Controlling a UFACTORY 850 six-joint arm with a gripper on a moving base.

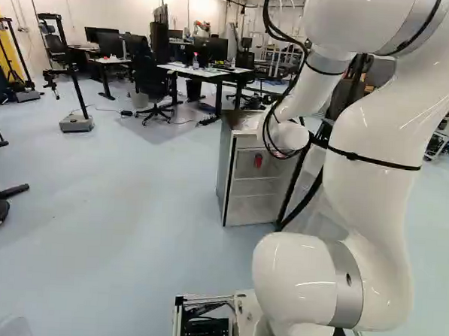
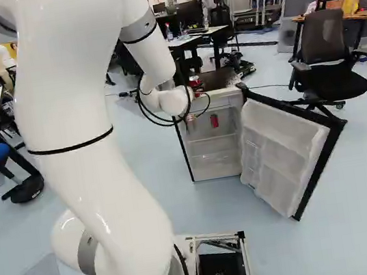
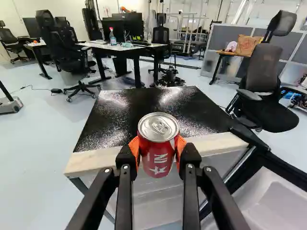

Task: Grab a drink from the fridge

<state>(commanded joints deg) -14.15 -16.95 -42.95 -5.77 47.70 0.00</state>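
Observation:
In the right base view my gripper (image 2: 197,88) is small and partly hidden by the wrist, at the front of the fridge top. The wrist view shows the gripper (image 3: 159,149) shut on a red drink can (image 3: 157,160), an orange pad on either side. The can is upright, its silver lid facing the camera, above and ahead of the front edge of the fridge (image 3: 110,155). Another red can (image 2: 214,121) stands inside the fridge, below the gripper. The fridge door (image 2: 282,138) hangs open to the right.
Beyond the fridge stand desks (image 3: 108,47) with monitors and office chairs. One black chair (image 3: 261,88) is at the right, past the open door. A wheeled stand (image 1: 76,122) is on the floor at the left of the left base view.

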